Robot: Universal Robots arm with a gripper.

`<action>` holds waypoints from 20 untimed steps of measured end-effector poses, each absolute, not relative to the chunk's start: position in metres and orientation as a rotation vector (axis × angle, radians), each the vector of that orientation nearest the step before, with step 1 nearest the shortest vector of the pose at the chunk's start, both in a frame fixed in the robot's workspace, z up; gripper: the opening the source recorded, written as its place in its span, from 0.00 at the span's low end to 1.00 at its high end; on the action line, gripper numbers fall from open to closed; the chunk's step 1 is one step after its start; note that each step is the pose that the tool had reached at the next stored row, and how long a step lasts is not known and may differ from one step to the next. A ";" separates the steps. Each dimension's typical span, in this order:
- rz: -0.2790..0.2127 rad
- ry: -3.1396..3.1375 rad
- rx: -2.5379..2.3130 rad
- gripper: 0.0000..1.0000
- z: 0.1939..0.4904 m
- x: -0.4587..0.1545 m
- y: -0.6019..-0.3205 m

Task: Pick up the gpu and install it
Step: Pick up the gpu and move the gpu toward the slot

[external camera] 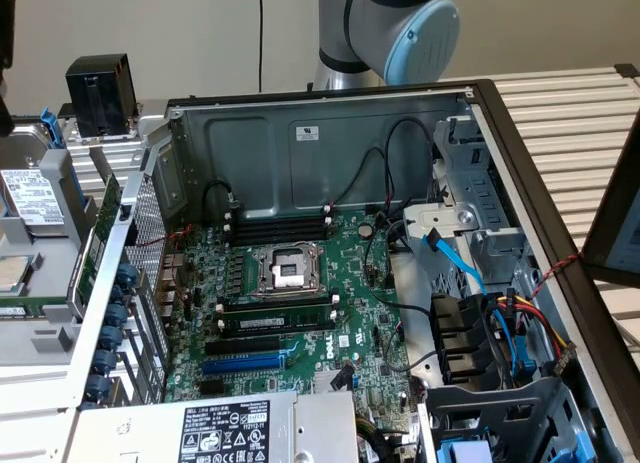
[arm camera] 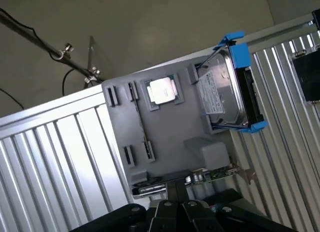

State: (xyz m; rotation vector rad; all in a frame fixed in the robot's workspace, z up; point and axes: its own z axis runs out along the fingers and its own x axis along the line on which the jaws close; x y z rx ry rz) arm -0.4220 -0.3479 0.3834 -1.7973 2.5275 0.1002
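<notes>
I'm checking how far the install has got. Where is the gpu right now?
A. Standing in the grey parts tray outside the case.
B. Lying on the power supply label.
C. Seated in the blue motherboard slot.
A: the gpu stands on edge in the grey parts tray at the exterior view's left, and the blue motherboard slot is bare.

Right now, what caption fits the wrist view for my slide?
Shut gripper near the gpu on a gray tray with a CPU and hard drive.
</notes>
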 end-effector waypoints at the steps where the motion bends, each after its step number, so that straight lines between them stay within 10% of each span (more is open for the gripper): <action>1: 0.101 2.511 -1.822 0.11 0.383 -0.422 -0.348; 20: 0.109 2.168 -2.234 0.11 0.383 -0.422 -0.348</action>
